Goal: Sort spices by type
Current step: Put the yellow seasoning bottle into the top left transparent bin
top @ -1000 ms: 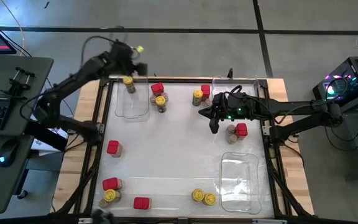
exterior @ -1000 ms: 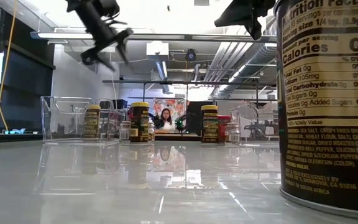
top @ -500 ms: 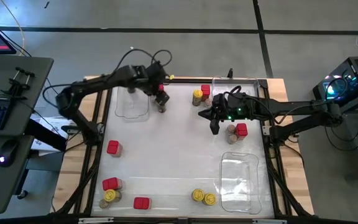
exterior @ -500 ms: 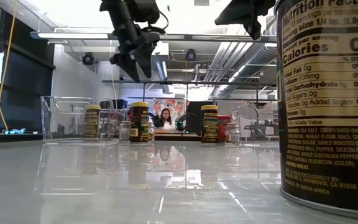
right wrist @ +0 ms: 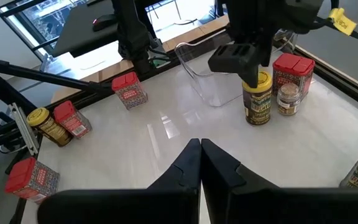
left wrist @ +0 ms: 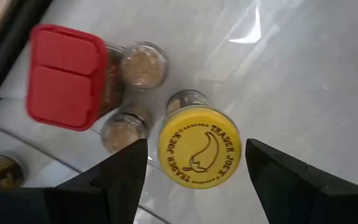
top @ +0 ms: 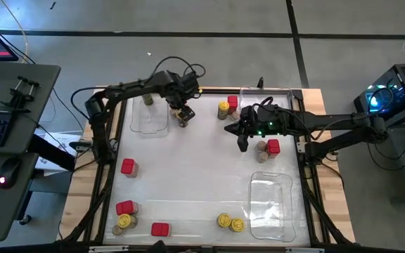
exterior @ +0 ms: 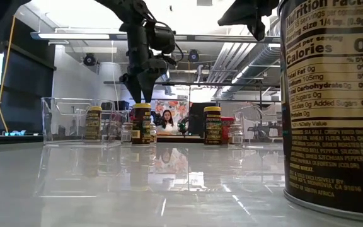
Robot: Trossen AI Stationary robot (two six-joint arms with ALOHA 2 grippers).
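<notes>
My left gripper (left wrist: 196, 155) is open and points straight down over a yellow-lidded spice jar (left wrist: 197, 149) standing upright at the table's far left-centre (top: 182, 117). One finger stands on either side of the lid, and in the low view the fingertips (exterior: 141, 98) are just above it. Beside that jar stand a red square-topped box (left wrist: 64, 74) and two small tan-lidded jars (left wrist: 143, 64). My right gripper (top: 242, 144) hangs shut over the table's middle right, holding nothing.
A clear tray (top: 150, 119) at the far left holds a yellow-lidded jar (top: 147, 98). Another clear tray (top: 269, 200) lies near right. Other spices stand in small groups: far centre (top: 225, 107), by my right gripper (top: 268, 146), left (top: 128, 167), near left (top: 124, 214) and near centre (top: 229, 223).
My left gripper has swung from beyond the table's far left corner toward the right and down. It has rolled and tipped to point straight down, and now stands over the yellow-lidded jar. Its fingers have stayed open.
</notes>
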